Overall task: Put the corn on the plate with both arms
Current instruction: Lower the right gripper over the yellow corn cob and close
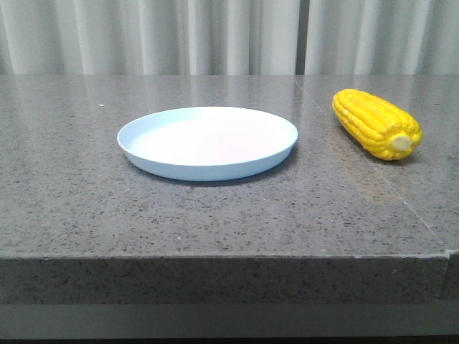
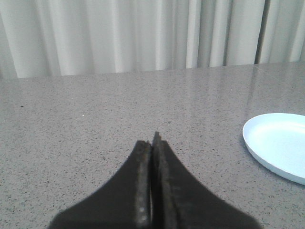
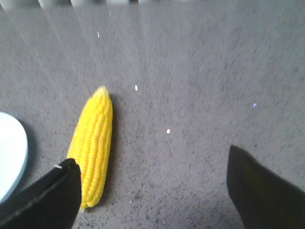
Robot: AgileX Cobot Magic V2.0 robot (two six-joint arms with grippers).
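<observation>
The yellow corn [image 1: 376, 123] lies on the grey stone table to the right of the pale blue plate [image 1: 208, 142], its cream stub end toward the front. Neither arm shows in the front view. In the right wrist view my right gripper [image 3: 151, 164] is open above the table, with the corn [image 3: 93, 143] beside one finger and only bare table in the gap; a sliver of the plate [image 3: 10, 152] shows at the edge. My left gripper [image 2: 153, 140] is shut with nothing in it, off to the side of the plate [image 2: 281, 143].
The grey stone table [image 1: 107, 208] has its front edge close to the camera, and a seam runs through it near the corn. White curtains [image 1: 215, 36] hang behind the table's far edge.
</observation>
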